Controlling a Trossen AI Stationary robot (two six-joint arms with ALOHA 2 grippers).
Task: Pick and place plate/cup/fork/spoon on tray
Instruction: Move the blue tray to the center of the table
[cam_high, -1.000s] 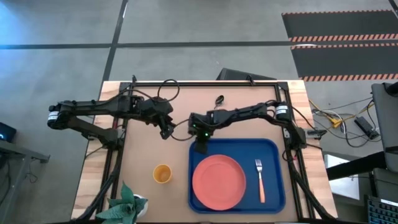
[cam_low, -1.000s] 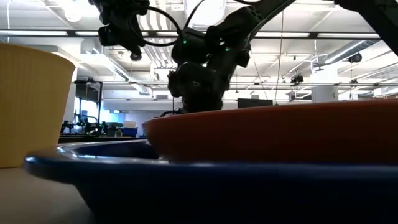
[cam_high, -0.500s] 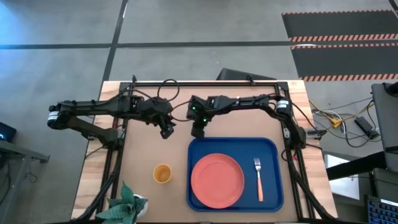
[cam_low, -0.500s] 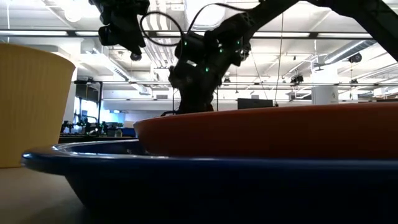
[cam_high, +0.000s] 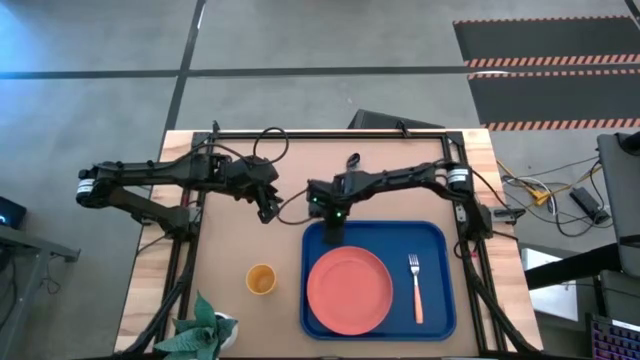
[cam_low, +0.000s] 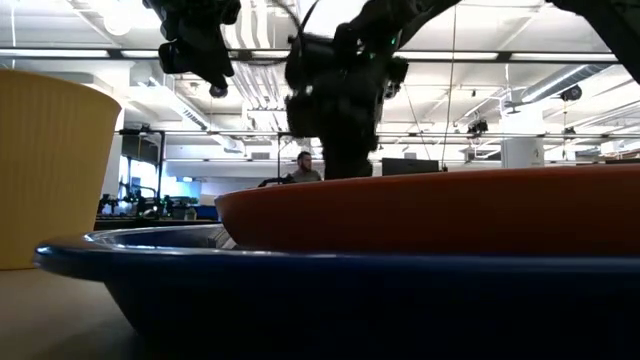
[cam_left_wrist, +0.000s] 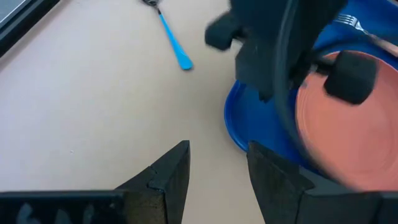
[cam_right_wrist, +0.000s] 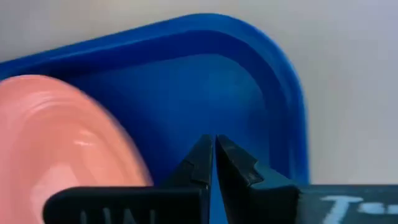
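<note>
Tray sits on the table's right half, blue w/ raised rim. Plate lies flat inside it, toward the tray's left side and nearer edge. Fork lies in the tray just right of the plate, tines pointing to the far side, peach handle toward the near edge; fork and plate are close but apart.

Cup stands upright on bare wood, left of the tray, not on it. Spoon lies on the table near the far edge, well apart from the tray; in the left wrist view its teal handle shows clearly, bowl at the pic's edge.

Right gripper hangs over the tray's far-left corner, beside the plate's far rim. In the right wrist view its fingers are pressed nearly together, only a thin slit between, nothing held; blue tray floor and pink plate edge show below.

Left gripper hangs over bare table left of the tray's far-left corner, well above the cup's spot. Its fingers are parted w/ a clear gap, holding nothing.

Low view: a person stands far off in the room behind
</note>
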